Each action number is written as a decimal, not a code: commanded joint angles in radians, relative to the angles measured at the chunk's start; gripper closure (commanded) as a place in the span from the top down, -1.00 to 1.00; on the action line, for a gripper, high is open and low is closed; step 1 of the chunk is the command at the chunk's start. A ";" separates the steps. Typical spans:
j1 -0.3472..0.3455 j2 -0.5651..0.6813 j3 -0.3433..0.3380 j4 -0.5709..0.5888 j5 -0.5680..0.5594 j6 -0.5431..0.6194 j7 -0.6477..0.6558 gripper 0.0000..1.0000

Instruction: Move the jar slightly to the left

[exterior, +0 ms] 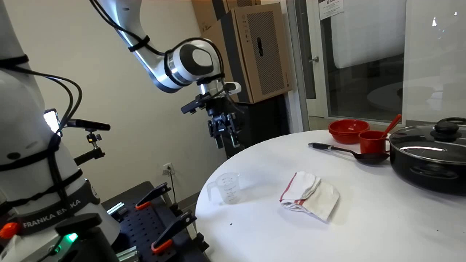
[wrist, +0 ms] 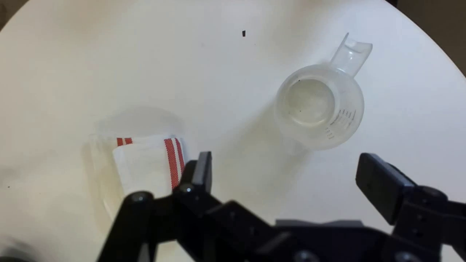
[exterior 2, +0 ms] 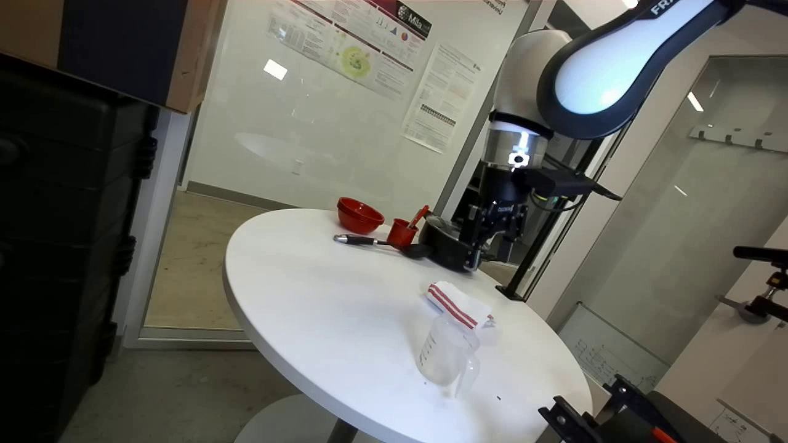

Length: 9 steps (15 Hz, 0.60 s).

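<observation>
Jaws wide apart, nothing in 'em yet
Jar (exterior: 229,188) sits upright on the surface (exterior: 262,233), well below them, handle (wrist: 350,56) poking toward the robot's base (exterior: 72,213).

Both ext. views face obliquely across the round tbl. (exterior 2: 320,307) twd. the red bowls (exterior: 348,131), from above tbl. ht.; wrist view, closer, looks down, sharing tbl., jar (wrist: 320,109) & cloth (wrist: 143,163) w/ both.
</observation>
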 commanded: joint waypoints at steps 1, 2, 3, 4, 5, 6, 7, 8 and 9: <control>0.072 0.123 -0.029 0.035 -0.146 0.040 0.136 1.00; 0.092 0.151 -0.037 0.044 -0.176 0.038 0.162 1.00; 0.113 0.179 -0.044 0.053 -0.201 0.034 0.185 1.00; 0.132 0.204 -0.051 0.063 -0.216 0.029 0.199 1.00; 0.148 0.226 -0.054 0.073 -0.222 0.024 0.206 1.00; 0.162 0.243 -0.058 0.081 -0.224 0.023 0.210 1.00; 0.174 0.256 -0.060 0.087 -0.222 0.023 0.210 1.00; 0.185 0.269 -0.064 0.096 -0.218 0.022 0.207 1.00; 0.193 0.281 -0.066 0.103 -0.210 0.021 0.199 1.00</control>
